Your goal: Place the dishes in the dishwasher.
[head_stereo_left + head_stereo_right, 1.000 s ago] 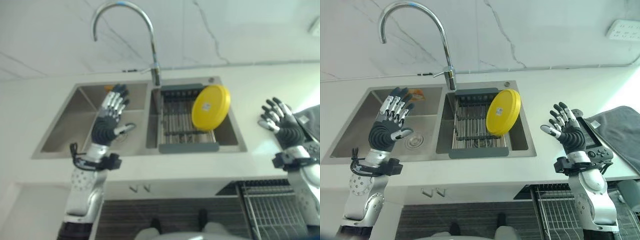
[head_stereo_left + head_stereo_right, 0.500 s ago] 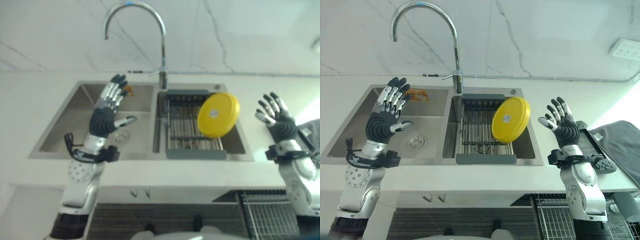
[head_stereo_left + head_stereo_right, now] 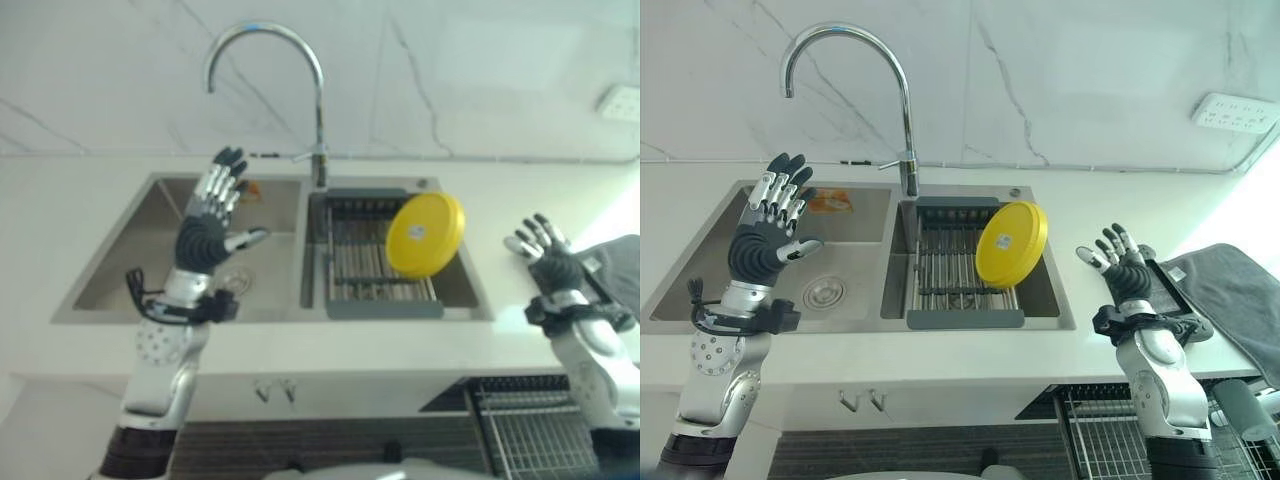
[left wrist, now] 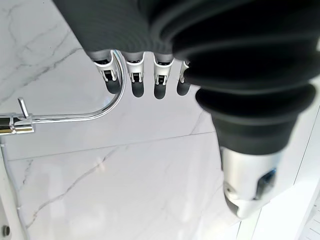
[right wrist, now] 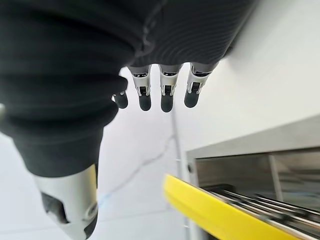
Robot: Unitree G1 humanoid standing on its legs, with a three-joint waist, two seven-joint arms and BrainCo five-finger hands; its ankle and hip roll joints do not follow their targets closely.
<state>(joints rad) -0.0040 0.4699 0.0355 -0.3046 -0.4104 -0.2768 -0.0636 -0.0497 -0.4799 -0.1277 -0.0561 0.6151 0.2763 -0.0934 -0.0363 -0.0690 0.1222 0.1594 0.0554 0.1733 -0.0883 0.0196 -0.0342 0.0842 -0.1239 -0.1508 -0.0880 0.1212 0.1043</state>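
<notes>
Dishes here amount to one yellow plate (image 3: 1011, 244), standing on edge and leaning in the drying rack (image 3: 958, 272) that sits in the right basin of the steel double sink (image 3: 1060, 310). Neither hand touches it. The left hand (image 3: 768, 233) is raised above the left basin, fingers straight and spread, holding nothing. The right hand (image 3: 1122, 269) hovers over the white counter (image 3: 940, 345) just right of the sink, fingers likewise extended and empty. A curved chrome faucet (image 3: 898, 90) rises behind the basins, and a grey mat (image 3: 1238, 290) lies at the far right.
</notes>
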